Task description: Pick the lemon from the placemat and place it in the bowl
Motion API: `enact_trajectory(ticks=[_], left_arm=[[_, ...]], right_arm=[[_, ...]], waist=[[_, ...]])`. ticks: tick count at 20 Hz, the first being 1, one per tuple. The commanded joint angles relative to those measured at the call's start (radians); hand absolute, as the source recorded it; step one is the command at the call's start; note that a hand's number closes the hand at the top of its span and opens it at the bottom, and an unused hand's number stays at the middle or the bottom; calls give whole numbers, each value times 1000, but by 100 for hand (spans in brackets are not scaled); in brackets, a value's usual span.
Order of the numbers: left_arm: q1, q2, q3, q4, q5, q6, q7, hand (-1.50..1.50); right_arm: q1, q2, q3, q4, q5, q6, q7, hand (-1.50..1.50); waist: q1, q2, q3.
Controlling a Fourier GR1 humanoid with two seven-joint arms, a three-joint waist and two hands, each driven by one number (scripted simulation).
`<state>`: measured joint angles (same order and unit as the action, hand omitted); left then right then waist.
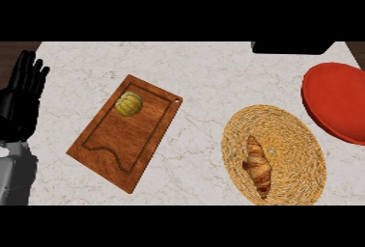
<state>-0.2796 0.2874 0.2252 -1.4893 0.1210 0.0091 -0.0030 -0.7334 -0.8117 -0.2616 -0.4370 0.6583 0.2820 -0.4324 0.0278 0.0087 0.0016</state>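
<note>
Melon [129,103] on wooden board [121,140], left hand [20,96] open at counter [200,72] edge.
Lies near the board's upper corner, untouched, well apart from the red bowl [339,101] at the far right, itself partly cut by the view's edge. Between the two, woven placemat [285,130] carrying a croissant [258,166] on its lower half. At the left edge, hand resting with fingers straight and pointing up, touching nothing. Dark object [292,47] at top right.
</note>
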Motion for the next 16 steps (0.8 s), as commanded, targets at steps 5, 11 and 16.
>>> enact_trajectory(ticks=[5, 11, 16], left_arm=[[-14, -6, -1, 28, -1, -3, -10, 0], [-29, 8, 11, 34, 5, -11, -17, 0], [-4, 11, 21, 48, 21, -37, -39, 0]], right_arm=[[-43, 50, -136, 156, -135, 52, -65, -150], [-45, 33, -280, 166, -251, -98, -137, -150], [-64, -80, -362, 227, -319, -63, -84, -150]], waist=[[-2, 4, 1], [-1, 8, 3], [7, 11, 2]])
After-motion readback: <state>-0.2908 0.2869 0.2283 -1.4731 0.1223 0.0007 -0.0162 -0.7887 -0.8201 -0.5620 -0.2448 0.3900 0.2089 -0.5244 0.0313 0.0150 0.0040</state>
